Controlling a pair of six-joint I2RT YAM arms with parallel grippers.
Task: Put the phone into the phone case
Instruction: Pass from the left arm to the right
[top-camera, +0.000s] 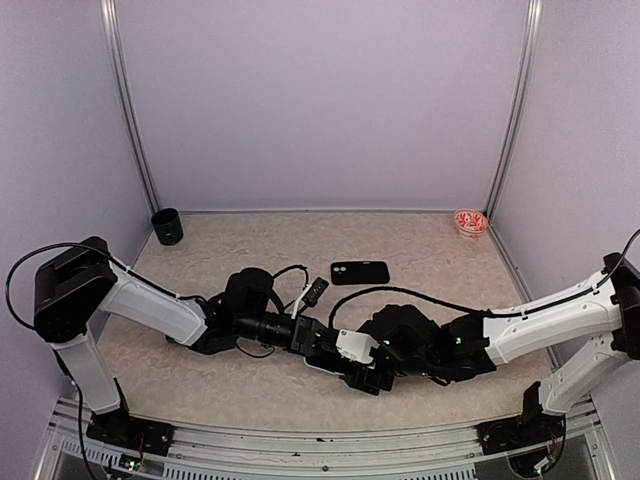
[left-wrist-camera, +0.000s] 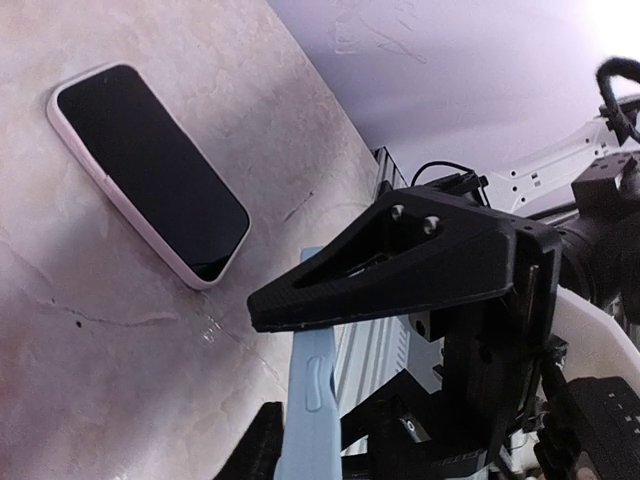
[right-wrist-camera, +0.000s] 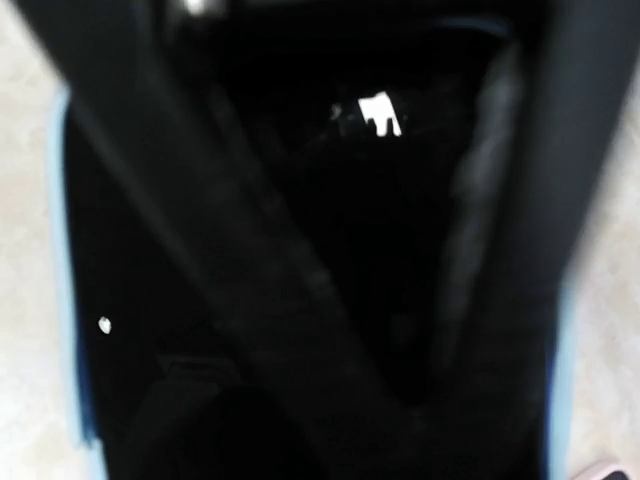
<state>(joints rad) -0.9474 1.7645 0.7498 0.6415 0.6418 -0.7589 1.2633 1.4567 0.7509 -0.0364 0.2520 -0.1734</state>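
The light blue phone case (left-wrist-camera: 312, 400) shows edge-on in the left wrist view, its side button facing me. It stands between the fingers of my left gripper (left-wrist-camera: 262, 360), which are slightly apart, and I cannot see whether they still pinch it. In the right wrist view the case's blue rim (right-wrist-camera: 62, 250) frames a glossy black surface (right-wrist-camera: 330, 230), apparently the phone. My right gripper (top-camera: 365, 372) is very close over it, its dark fingers (right-wrist-camera: 250, 260) spread wide and apparently holding the case. From above, both grippers meet at the table's middle front, with the left gripper (top-camera: 325, 345) beside the right.
A black phone-shaped slab with a camera ring (top-camera: 360, 272) lies behind the grippers. A handset with a pinkish-white rim (left-wrist-camera: 150, 170) lies flat near the case. A dark green cup (top-camera: 167, 227) stands back left and a red-patterned bowl (top-camera: 470, 221) back right. Cables loop over both arms.
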